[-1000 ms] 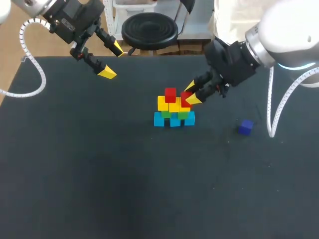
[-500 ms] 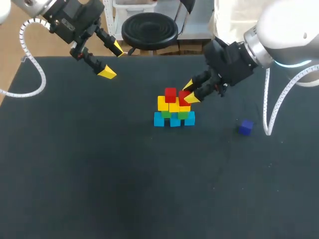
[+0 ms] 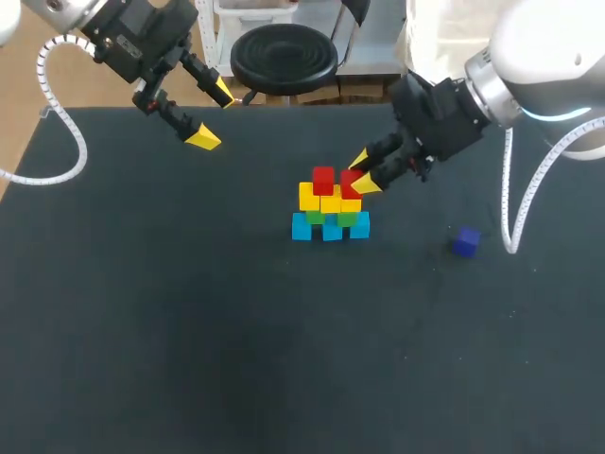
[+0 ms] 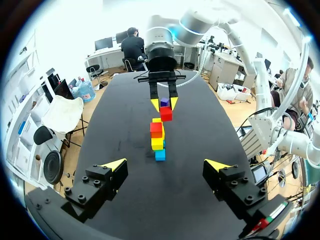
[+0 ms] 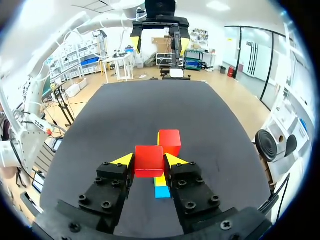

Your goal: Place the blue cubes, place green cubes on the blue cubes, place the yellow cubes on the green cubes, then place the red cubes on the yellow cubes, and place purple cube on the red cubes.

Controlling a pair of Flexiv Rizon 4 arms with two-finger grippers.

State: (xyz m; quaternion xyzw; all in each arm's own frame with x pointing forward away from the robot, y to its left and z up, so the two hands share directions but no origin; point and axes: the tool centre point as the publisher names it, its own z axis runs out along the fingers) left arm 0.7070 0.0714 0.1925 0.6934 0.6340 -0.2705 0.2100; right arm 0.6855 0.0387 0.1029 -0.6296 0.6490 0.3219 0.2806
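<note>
**Second red cube held over the yellow row**

The right gripper comes in from the upper right of the head view. Its two yellow-tipped fingers are closed on a small solid red cube, one finger on each of two opposite flat sides. The cube hangs at the right end of the stack, which stands in the middle of the black table. It cannot be told whether the cube already touches the yellow layer.

The stack has a bottom row of light blue cubes, then green cubes on them and yellow cubes above. Another red cube already sits on top, toward the left. The small purple cube lies alone on the table, well apart to the right of the stack. The left gripper hangs at the upper left, with its jaws wide apart and holding nothing.

The cubes look stiff and light, with smooth faces, so they probably slide easily on each other. A hold on two parallel sides, near the middle, seems the safe one. The release should be gentle, because a small push could shift the rows below.
</note>
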